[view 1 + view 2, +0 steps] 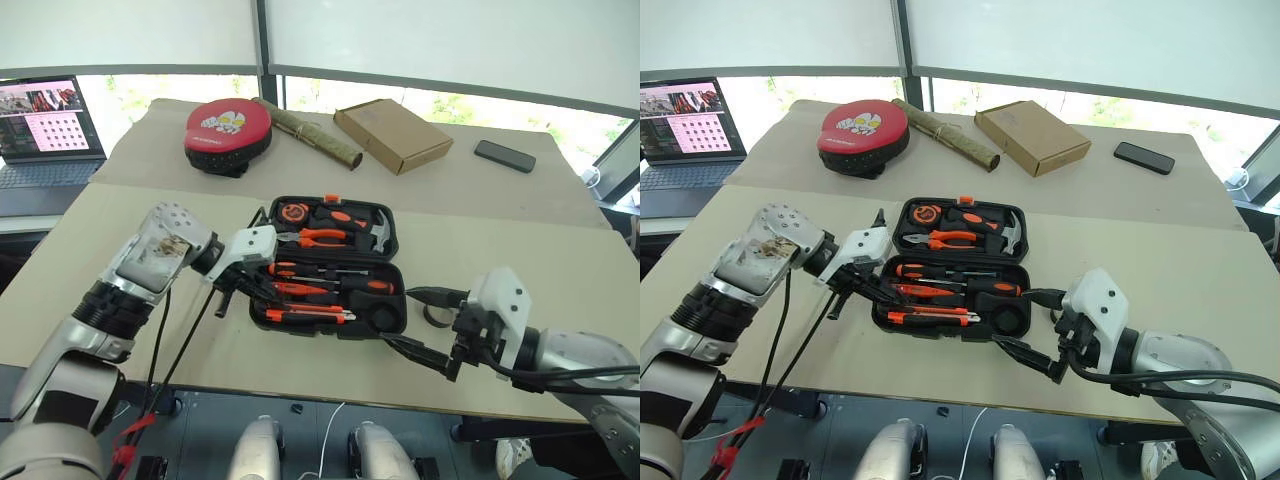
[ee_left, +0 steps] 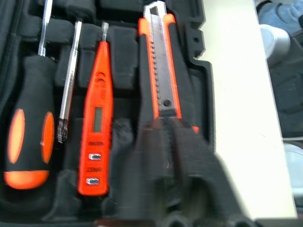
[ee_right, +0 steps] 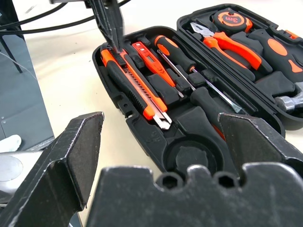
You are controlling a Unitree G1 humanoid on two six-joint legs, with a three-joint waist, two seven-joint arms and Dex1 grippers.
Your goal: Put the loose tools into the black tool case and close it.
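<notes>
The black tool case (image 1: 394, 322) lies open in the middle of the table. Its near half holds two black-and-orange screwdrivers (image 2: 28, 142), a slim orange voltage tester (image 2: 96, 127) and the utility knife (image 2: 160, 71), each in a recess. My left gripper (image 1: 258, 293) is shut, with nothing between its fingers. Its tips rest at the handle end of the utility knife (image 3: 132, 80). My right gripper (image 1: 400, 317) stands open at the case's near right corner, beside an empty round recess (image 3: 194, 158). A small dark ring, apparently the tape roll (image 1: 433, 319), lies on the table behind that gripper.
The case's far half holds pliers (image 1: 322, 237), a tape measure (image 1: 293, 212) and a hammer (image 1: 380, 232). Farther back are a round red-and-black pad (image 1: 228, 130), a rolled bundle (image 1: 312, 135), a cardboard box (image 1: 392, 134) and a phone (image 1: 505, 156). A laptop (image 1: 45, 125) stands at the left.
</notes>
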